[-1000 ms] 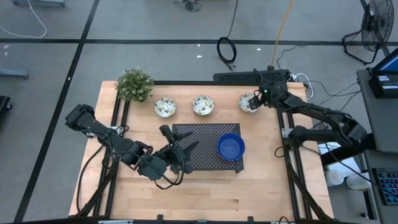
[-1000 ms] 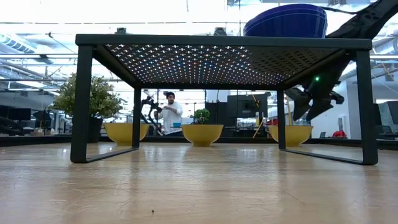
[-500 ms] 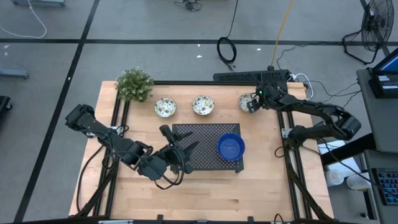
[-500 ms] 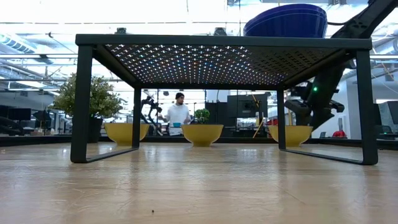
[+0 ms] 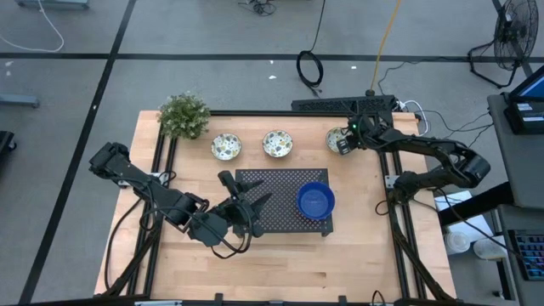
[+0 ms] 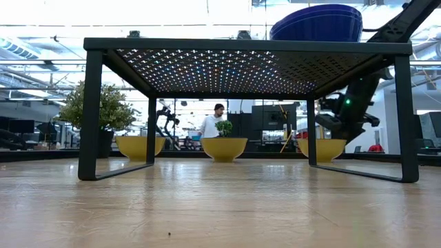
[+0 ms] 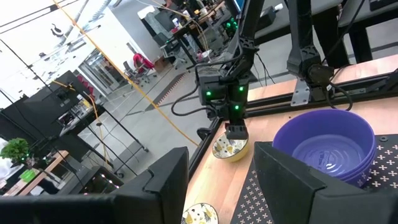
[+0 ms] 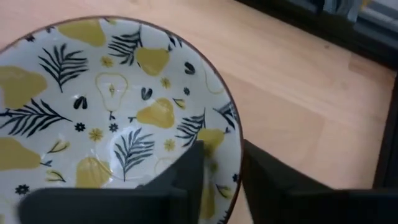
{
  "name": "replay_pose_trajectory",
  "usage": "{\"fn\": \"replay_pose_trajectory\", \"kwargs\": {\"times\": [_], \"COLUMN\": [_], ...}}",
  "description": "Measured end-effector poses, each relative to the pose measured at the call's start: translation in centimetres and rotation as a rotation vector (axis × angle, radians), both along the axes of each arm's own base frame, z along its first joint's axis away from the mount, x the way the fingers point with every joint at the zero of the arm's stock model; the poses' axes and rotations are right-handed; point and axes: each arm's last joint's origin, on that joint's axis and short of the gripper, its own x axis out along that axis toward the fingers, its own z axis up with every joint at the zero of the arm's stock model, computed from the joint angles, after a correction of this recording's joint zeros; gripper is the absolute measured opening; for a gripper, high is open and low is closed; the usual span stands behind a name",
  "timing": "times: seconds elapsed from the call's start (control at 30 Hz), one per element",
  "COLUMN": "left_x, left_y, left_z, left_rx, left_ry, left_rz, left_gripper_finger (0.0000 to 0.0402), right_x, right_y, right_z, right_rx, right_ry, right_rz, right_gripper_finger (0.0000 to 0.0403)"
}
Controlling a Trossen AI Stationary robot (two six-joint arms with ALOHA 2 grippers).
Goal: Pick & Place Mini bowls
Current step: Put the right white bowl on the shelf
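Three white mini bowls with a yellow-pear pattern stand in a row along the far side: left (image 5: 226, 146), middle (image 5: 277, 144), right (image 5: 337, 140). Blue mini bowls (image 5: 315, 201) sit stacked on the right part of the black perforated tray (image 5: 280, 183). My right gripper (image 5: 345, 143) is down at the right patterned bowl (image 8: 112, 118), closing on its rim. My left gripper (image 5: 253, 202) hangs open over the tray's left part, nothing between its fingers, facing the blue stack (image 7: 326, 146). My right gripper does not yet hold the right patterned bowl; its fingers are astride the rim (image 8: 235, 167), on the side toward the table's right edge. One finger (image 8: 189, 177) is inside the bowl and the other (image 8: 267, 186) outside. The fingers slant down from the far right. The bowl stands upright on the table (image 6: 321, 149).
A small green plant (image 5: 184, 115) stands at the far left corner. The tray is a raised stand on legs (image 6: 91, 117) in the table's middle. Bare wood lies in front of it toward the near edge (image 5: 280, 263). A person moves in the room behind.
My right gripper has come down and tipped more steeply onto the right patterned bowl, which has stayed in place. My left arm has kept still.
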Motion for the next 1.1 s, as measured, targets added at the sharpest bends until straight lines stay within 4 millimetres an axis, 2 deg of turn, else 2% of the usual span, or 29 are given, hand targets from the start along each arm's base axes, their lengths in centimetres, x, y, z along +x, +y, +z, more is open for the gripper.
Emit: {"fn": "replay_pose_trajectory", "kwargs": {"times": [0.13, 0.33, 0.5, 0.63, 0.73, 0.9, 1.1], "left_x": [0.0, 0.1, 0.4, 0.7, 1.1, 2.1, 3.4], "left_y": [0.0, -0.1, -0.4, -0.6, 0.0, 2.1, 5.3], "left_z": [0.0, 0.2, 0.5, 0.5, 0.5, 0.5, 0.2], "left_rx": [0.000, -0.045, -0.101, -0.142, -0.216, -0.311, -0.365], "left_ry": [0.000, -0.038, -0.050, -0.041, -0.064, -0.119, -0.160], "left_rz": [0.000, -0.028, -0.167, -0.290, -0.316, -0.240, -0.145], "left_gripper_finger": [0.0186, 0.0186, 0.0186, 0.0187, 0.0186, 0.0186, 0.0186], "right_x": [0.3, 1.0, 1.4, 1.5, 1.6, 2.1, 3.1], "right_y": [-0.3, -0.4, 0.4, 2.0, 3.7, 7.1, 11.1], "right_z": [0.5, 2.1, 4.9, 7.0, 8.7, 11.6, 13.6], "right_rx": [-0.049, -0.176, -0.331, -0.427, -0.523, -0.723, -0.919], "right_ry": [-0.019, -0.104, -0.214, -0.263, -0.304, -0.387, -0.423], "right_rz": [0.054, 0.167, 0.232, 0.302, 0.351, 0.432, 0.483], "right_gripper_finger": [0.0015, 0.0005, 0.0004, 0.0003, 0.0002, 0.0001, 0.0001]}}
